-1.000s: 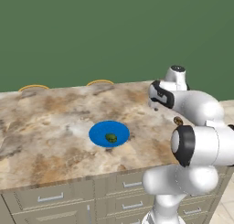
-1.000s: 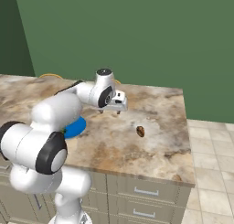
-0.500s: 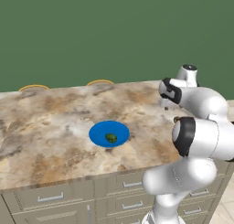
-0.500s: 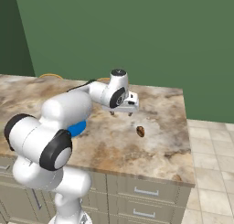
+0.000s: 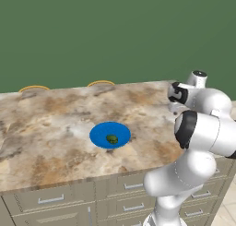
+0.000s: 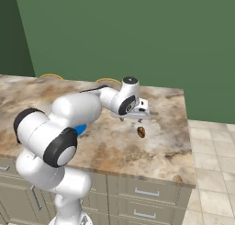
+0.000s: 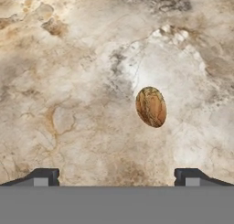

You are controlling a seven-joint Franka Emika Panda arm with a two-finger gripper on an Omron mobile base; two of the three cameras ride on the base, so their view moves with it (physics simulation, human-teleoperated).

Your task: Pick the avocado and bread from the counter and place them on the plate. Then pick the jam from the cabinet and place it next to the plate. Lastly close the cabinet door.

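The gripper (image 7: 116, 175) hangs wide open and empty above the bread (image 7: 151, 106), which lies on the counter (image 7: 68, 104) — avocado (image 5: 111, 139) already on the plate (image 5: 99, 133). Risk (my guess): the bread sits off-centre between the fingers, so a closing finger may nudge it away.

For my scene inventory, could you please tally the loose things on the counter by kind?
Avocado, on the plate: 1
Bread, on bare counter under the open claw: 1
Plate: 1
Total: 3
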